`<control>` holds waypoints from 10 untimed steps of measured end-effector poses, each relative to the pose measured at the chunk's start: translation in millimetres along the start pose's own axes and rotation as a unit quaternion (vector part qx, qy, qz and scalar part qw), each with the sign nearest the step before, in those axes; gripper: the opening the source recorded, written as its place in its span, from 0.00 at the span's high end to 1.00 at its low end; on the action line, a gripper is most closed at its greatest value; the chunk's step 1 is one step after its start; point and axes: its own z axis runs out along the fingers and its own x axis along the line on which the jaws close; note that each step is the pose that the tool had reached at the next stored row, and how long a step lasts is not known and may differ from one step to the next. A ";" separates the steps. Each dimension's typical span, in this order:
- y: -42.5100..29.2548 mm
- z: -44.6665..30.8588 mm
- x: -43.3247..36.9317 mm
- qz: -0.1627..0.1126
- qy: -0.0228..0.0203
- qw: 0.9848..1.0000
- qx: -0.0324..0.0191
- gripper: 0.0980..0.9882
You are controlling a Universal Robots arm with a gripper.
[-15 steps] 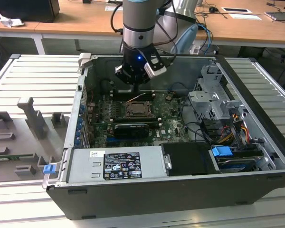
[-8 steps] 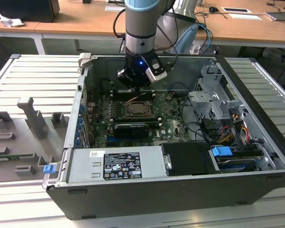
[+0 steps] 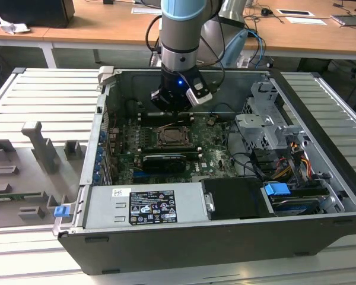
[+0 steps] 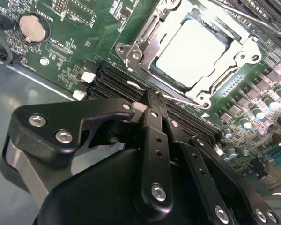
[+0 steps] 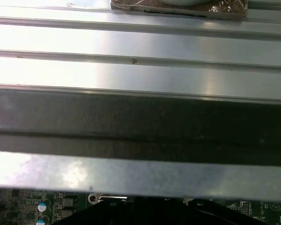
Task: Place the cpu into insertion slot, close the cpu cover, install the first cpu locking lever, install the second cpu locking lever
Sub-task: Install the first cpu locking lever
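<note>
Ribbed surface, open computer case: tool low over the board.
Tool pinched narrow; cpu sits just beyond its tips, framed by the cpu cover.

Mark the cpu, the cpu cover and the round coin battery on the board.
the cpu [image 4: 194, 51], second wrist view, middle of its pale metal top.
the cpu cover [image 4: 241, 54], second wrist view, frame bar beside the chip.
the coin battery [image 4: 33, 27], second wrist view, centre of its round face.

The cpu lies seated within the window of the cpu cover. The end effector, tips together, hangs over the memory slots.
</note>
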 end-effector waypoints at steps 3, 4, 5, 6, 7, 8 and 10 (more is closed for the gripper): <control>0.0 0.6 -0.1 0.000 0.000 1.000 0.000 0.99; 0.0 0.8 -0.1 0.000 0.000 1.000 0.000 0.99; 0.0 0.9 -0.1 0.000 0.000 1.000 0.000 0.99; -0.1 1.0 -0.1 0.000 0.000 1.000 0.000 0.99; -0.1 1.1 -0.1 0.000 0.000 1.000 0.000 0.99; -0.1 1.1 -0.2 0.000 0.000 1.000 0.000 0.99; -0.1 1.3 -0.8 0.000 0.000 1.000 0.000 0.99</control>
